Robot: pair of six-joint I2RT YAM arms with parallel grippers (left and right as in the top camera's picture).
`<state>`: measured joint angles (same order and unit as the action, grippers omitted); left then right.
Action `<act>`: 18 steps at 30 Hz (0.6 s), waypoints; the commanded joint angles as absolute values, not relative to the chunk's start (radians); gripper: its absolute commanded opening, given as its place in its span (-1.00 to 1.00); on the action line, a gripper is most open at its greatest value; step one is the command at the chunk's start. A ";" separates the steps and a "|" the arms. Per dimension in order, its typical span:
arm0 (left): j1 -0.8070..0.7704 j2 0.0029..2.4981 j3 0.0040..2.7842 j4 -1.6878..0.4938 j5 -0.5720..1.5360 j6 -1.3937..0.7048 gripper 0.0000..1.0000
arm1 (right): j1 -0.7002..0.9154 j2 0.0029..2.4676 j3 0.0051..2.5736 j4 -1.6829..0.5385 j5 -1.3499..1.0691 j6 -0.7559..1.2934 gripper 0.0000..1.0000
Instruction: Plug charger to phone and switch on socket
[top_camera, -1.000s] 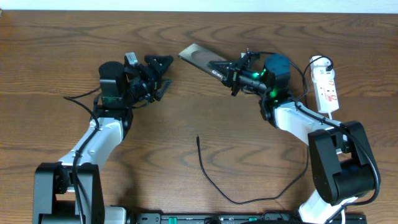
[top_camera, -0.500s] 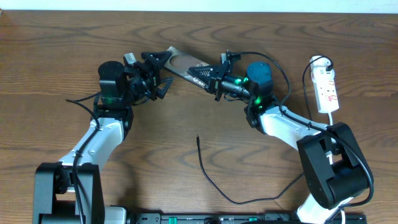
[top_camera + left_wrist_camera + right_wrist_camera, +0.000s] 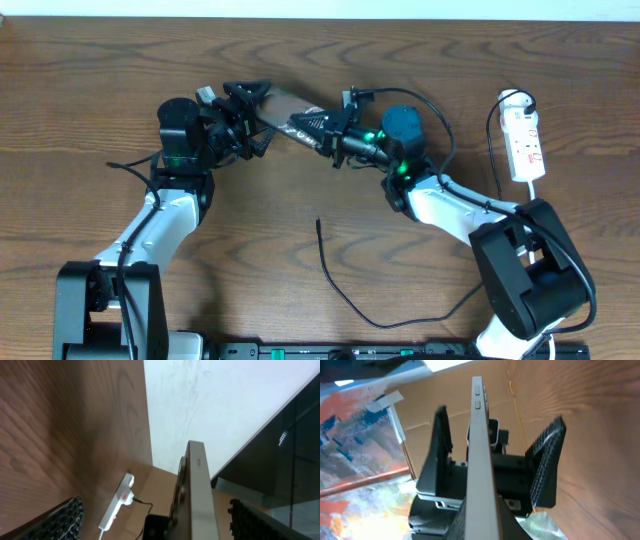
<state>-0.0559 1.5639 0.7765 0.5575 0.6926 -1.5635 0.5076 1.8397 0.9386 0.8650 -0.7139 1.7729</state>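
Note:
The phone (image 3: 285, 102) is held tilted above the table at the back centre. My right gripper (image 3: 328, 128) is shut on its right end. My left gripper (image 3: 246, 110) is open, with its two fingers either side of the phone's left end and gaps showing on both sides. In the left wrist view the phone (image 3: 197, 495) shows edge-on between the padded fingers. In the right wrist view its silver edge (image 3: 480, 450) runs up from my jaws. The charger (image 3: 345, 300) lies loose on the table, its plug tip (image 3: 318, 223) at centre. The socket (image 3: 524, 140) lies at the far right.
The charger cable loops along the near table edge towards the right arm's base. The socket also shows in the left wrist view (image 3: 117, 507). Thicker black robot cables arc over the right arm near the socket. The table's back edge is just behind the phone.
My right gripper has carried the phone leftwards, from just right of my left gripper to between my left gripper's open fingers. The left arm has barely moved.

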 commanded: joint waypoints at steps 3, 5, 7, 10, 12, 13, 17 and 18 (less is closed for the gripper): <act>-0.057 1.569 0.781 0.564 0.680 -1.527 0.81 | 0.527 1.833 0.950 0.878 -0.690 1.809 -0.98; -0.057 1.569 0.781 0.564 0.680 -1.520 0.80 | 0.526 1.833 0.950 0.878 -0.691 1.810 -0.97; -0.057 1.569 0.781 0.568 0.680 -1.520 0.81 | 0.526 1.833 0.950 0.877 -0.691 1.810 -0.97; -0.056 1.569 0.781 0.571 0.680 -1.520 0.81 | 0.527 1.833 0.950 0.855 -0.695 1.815 -0.97; -0.056 1.569 0.781 0.571 0.680 -1.520 0.81 | 0.527 1.833 0.950 0.816 -0.699 1.828 -0.97; -0.056 1.569 0.781 0.570 0.680 -1.520 0.80 | 0.527 1.833 0.950 0.814 -0.699 1.828 -0.97; -0.056 1.569 0.781 0.570 0.680 -1.515 0.80 | 0.527 1.833 0.950 0.816 -0.702 1.828 -0.97; -0.056 1.569 0.781 0.570 0.680 -1.515 0.80 | 0.527 1.833 0.950 0.816 -0.702 1.828 -0.97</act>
<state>-0.0559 1.5639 0.7765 0.5652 0.6888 -1.5406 0.5232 1.8412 0.9382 0.8028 -0.7017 1.8202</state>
